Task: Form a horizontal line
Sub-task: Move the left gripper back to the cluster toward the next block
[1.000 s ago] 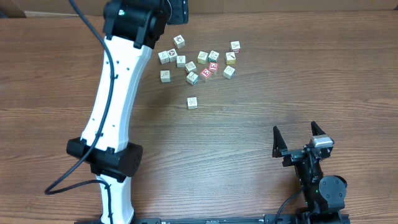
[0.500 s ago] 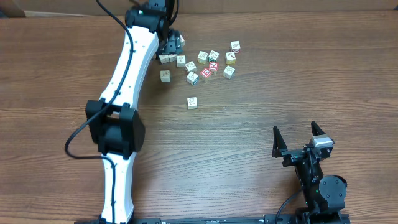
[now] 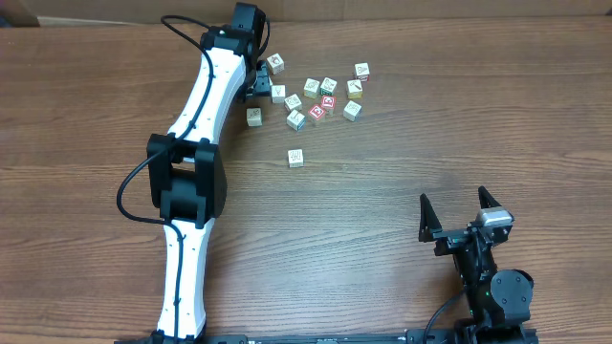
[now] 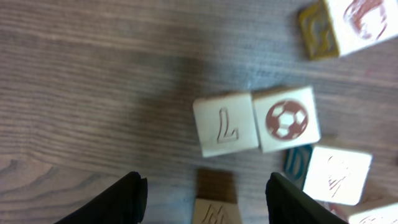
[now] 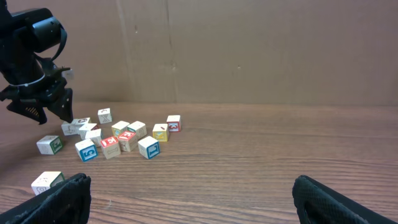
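Where the left wrist camera looks straight down, the horizontal line [image 4: 256, 121] is only a pair at the centre of the frame. An engraved cube [image 4: 225, 124] on the left touches a ball cube [image 4: 287, 118] on the right. Both faces are pale cream, and the row tilts slightly, its right end higher. A third cube [image 4: 214, 213] shows at the bottom edge just below the pair, apart from it. It lies between the two dark fingers [image 4: 118, 199] without touching either. A teal-sided cube [image 4: 333, 174] sits just beside the ball cube at lower right, and a yellow-sided cube [image 4: 348, 25] lies apart in the upper right corner.

From overhead, the left end effector [image 3: 256, 86] stands in the upper middle of the frame and covers that pair. Its jaws are spread and grip nothing. The loose cubes [image 3: 311, 87] are scattered just to its right. Among them are red-faced cubes [image 3: 329, 101], and one cream cube [image 3: 254, 116] lies just below it. A lone cube [image 3: 296, 158] lies further down, well apart from the cluster.

Above the wood-grain counter [image 3: 478, 115], the right end effector [image 3: 452, 196] is held still at lower right, well apart from every cube. Its jaws are spread wide and hold nothing.
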Available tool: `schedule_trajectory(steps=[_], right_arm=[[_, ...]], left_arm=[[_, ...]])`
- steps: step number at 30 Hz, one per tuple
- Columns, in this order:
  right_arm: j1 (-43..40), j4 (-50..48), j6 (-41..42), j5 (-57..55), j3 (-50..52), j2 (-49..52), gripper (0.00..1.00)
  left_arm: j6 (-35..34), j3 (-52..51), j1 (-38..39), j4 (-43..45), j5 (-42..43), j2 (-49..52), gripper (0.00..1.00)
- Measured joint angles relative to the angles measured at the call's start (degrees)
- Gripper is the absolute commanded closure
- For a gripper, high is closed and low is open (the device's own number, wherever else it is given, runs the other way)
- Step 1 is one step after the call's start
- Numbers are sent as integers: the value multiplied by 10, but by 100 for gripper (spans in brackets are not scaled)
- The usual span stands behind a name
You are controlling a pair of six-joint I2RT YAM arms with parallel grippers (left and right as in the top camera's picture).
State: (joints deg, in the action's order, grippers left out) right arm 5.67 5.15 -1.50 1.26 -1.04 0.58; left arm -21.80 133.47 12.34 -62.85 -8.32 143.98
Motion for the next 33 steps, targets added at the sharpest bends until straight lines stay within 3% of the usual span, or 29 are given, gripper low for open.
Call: schedule_trajectory(steps=[5,9,16,33], right_arm=[[0,0,0,0,0,0,0],[0,0,0,0,0,0,0],[0,0,0,0,0,0,0],[0,0,0,0,0,0,0]], left_arm=[[-28,0,0,7,-3,0,42],[-40,0,0,22,-5,8,36],[-50,0,0,37,-5,19,42],[-51,0,-4,25,-19,19,34]])
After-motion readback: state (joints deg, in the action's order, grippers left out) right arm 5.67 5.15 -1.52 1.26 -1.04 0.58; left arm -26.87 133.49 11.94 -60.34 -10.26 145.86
